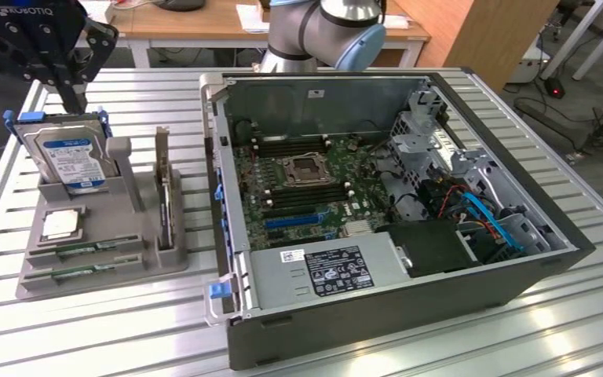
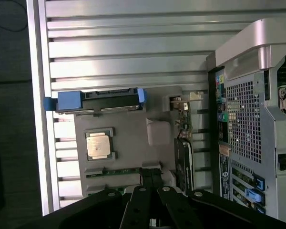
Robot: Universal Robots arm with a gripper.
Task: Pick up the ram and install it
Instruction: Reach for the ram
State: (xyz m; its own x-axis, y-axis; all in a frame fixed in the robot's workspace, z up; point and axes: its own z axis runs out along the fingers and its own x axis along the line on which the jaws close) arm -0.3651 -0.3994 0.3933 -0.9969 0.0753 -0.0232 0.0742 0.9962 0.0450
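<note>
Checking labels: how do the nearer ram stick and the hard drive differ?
The nearer ram stick is a thin green strip lying low; the hard drive is a broad silver slab standing upright. The hard drive bears a blue label and blue rails; the nearer ram stick has neither. Both sit in the grey holder.

I see the holder (image 1: pixel 103 271) on the worktop (image 1: pixel 9 314), at the exterior view's left of the computer case (image 1: pixel 385 330). In the holder, the hard drive (image 1: pixel 71 157) stands farthest back, the ram (image 1: pixel 87 250) lies nearest, and the expansion card (image 1: pixel 163 188) stands case-side.
</note>
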